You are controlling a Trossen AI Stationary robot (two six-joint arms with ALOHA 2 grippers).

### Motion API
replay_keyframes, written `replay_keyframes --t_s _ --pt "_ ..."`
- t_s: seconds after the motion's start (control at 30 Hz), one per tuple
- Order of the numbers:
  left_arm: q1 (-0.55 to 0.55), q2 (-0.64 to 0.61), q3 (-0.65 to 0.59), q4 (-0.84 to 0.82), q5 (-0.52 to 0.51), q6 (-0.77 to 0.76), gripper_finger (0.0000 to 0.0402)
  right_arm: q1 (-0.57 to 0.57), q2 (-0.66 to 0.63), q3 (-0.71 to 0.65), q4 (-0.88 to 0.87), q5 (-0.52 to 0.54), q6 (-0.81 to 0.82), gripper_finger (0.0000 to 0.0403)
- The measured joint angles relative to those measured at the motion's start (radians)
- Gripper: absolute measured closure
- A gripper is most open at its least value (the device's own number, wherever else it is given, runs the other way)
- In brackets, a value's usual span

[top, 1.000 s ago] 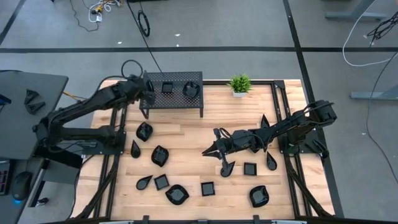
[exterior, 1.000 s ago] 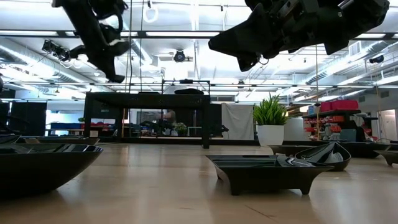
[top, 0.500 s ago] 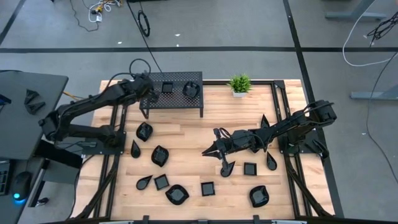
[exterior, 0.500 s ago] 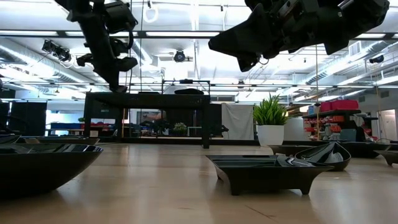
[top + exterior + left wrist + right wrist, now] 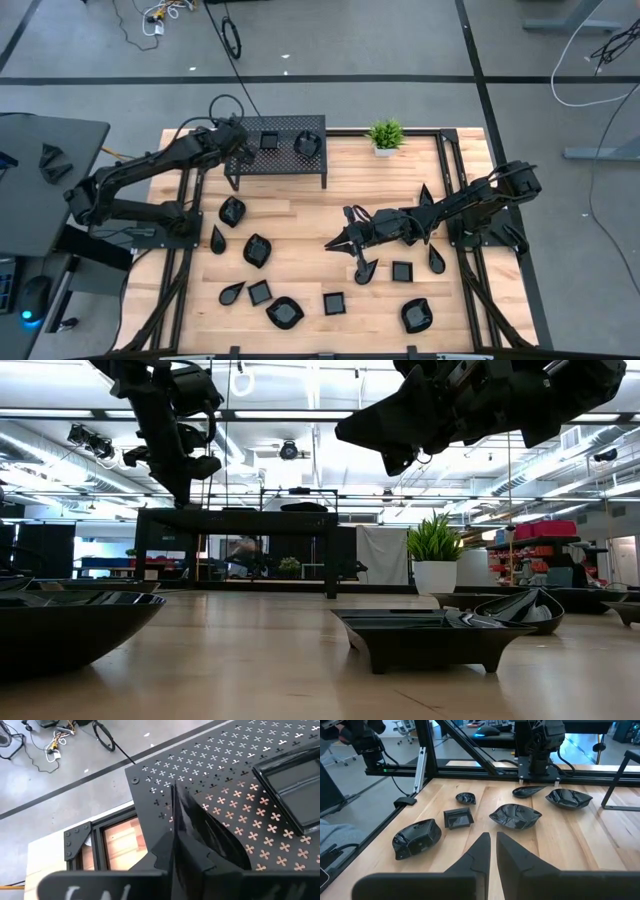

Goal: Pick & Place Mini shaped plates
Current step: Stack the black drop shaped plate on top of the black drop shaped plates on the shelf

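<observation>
Small glossy black plates lie scattered on the wooden table (image 5: 300, 215), most of them near its near edge. A square plate (image 5: 269, 140) and a rounded one (image 5: 307, 145) sit on the black perforated rack (image 5: 280, 160). My left gripper (image 5: 240, 150) hangs over the rack's left end (image 5: 165, 765), shut on a leaf-shaped plate (image 5: 210, 835). My right gripper (image 5: 334, 241) hovers shut and empty above the table's middle, with plates ahead of it (image 5: 515, 815) in its wrist view. My left gripper pinches the leaf-shaped plate between its two fingers (image 5: 165, 852) by the wide end (image 5: 187, 845). The fingers slant down from the table's left. The plate stands on edge, its pointed tip (image 5: 173, 790) aimed down at the rack top; I cannot tell whether the tip touches.
A small green potted plant (image 5: 385, 135) stands at the far edge, right of the rack. Black frame rails (image 5: 450, 180) run along both sides of the table. Bare wood lies between the rack and the scattered plates.
My left gripper, with the plate in it, has moved slightly right and down toward the rack's left end, then held there. My right arm has kept still.
</observation>
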Motion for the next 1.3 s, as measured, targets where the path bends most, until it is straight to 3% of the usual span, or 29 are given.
replay_keyframes --t_s 0.4,0.57,0.7,1.3 --pt "0.000 -0.011 0.000 -0.015 0.013 0.009 0.0334 0.000 0.000 0.000 0.000 0.000 0.002 0.0371" --pt "0.000 -0.044 0.000 -0.085 0.090 -0.016 0.0359 0.000 0.000 0.000 0.000 0.000 0.008 0.0371" --pt "0.022 -0.043 0.000 -0.099 0.094 -0.030 0.0394 0.000 0.000 0.000 0.000 0.000 0.008 0.0371" --pt "0.050 -0.033 -0.043 -0.035 0.101 -0.022 0.0394 0.000 0.000 -0.001 0.001 0.000 0.007 0.0371"
